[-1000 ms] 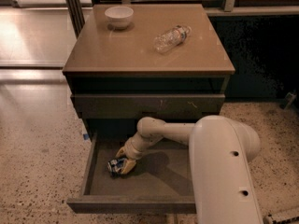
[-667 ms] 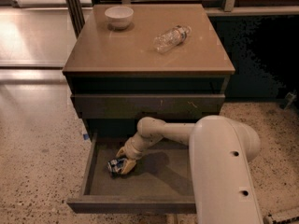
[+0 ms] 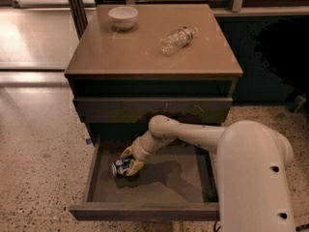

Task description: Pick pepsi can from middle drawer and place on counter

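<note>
While inside drawer (image 3: 164, 180), hand (image 3: 130, 160) at can (image 3: 120, 167).

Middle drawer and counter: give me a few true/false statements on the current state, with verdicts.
1. The middle drawer is pulled open. True.
2. The pepsi can is on the counter. False: it is in the pincer, inside the drawer.
3. A clear bottle lies on its side on the counter. True.
4. The white bowl sits in the drawer. False: it is on the counter, near its far left corner.
5. The pincer is down in the drawer at the can. True.
</note>
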Action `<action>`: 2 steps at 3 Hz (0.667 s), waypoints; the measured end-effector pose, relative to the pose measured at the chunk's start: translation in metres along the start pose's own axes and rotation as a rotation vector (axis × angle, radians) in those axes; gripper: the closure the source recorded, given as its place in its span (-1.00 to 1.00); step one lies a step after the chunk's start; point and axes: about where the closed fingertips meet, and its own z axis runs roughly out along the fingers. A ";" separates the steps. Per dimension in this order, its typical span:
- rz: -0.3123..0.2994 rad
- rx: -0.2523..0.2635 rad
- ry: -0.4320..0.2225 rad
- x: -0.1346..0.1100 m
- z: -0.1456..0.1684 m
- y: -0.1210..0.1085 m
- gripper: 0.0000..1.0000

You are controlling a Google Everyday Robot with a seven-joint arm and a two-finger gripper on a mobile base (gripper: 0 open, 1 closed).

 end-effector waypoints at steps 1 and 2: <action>-0.032 0.047 0.011 -0.026 -0.047 -0.002 1.00; -0.093 0.106 0.076 -0.064 -0.117 -0.016 1.00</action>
